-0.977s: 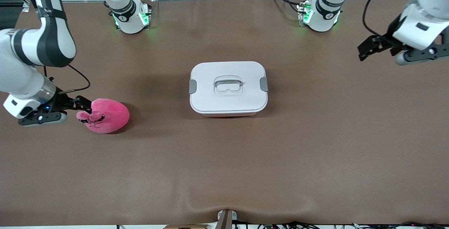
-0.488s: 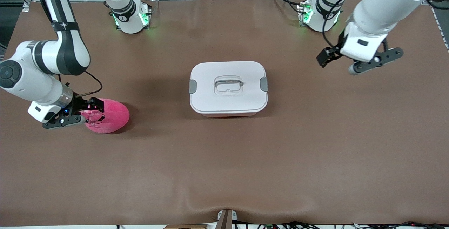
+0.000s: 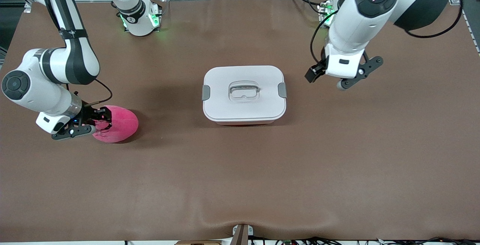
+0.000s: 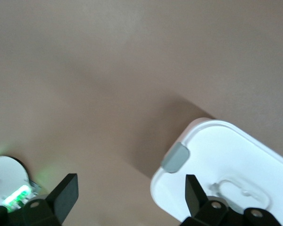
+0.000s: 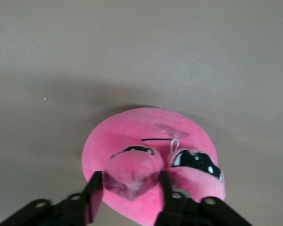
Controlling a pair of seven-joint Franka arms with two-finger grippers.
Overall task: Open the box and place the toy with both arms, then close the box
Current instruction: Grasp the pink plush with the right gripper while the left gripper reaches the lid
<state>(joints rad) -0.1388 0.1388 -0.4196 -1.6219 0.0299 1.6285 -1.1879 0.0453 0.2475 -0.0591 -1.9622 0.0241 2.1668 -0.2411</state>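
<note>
The box (image 3: pixel 243 106) stands mid-table, its white lid (image 3: pixel 225 78) on and grey clips (image 3: pixel 206 92) at both ends. The round pink toy (image 3: pixel 120 123) lies on the table toward the right arm's end. My right gripper (image 3: pixel 100 119) is low against it. In the right wrist view its fingers (image 5: pixel 93 195) press on both sides of a protruding pink lump (image 5: pixel 132 174) of the toy (image 5: pixel 146 127), and my right gripper (image 5: pixel 129 188) is still closing on it. My left gripper (image 3: pixel 313 74) hovers open over bare table beside the box's clip (image 4: pixel 175 157); nothing sits between the fingers of my left gripper (image 4: pixel 129 190).
Both arm bases (image 3: pixel 140 18) with green lights stand along the table edge farthest from the front camera. A small bracket (image 3: pixel 242 233) sits at the table's nearest edge. Brown table (image 3: pixel 240 181) spreads wide between the box and the front camera.
My right gripper has pushed onto the toy and its fingers are closing on the pink lump. My left arm has swung in from the table's end toward the box, gripper still open.
</note>
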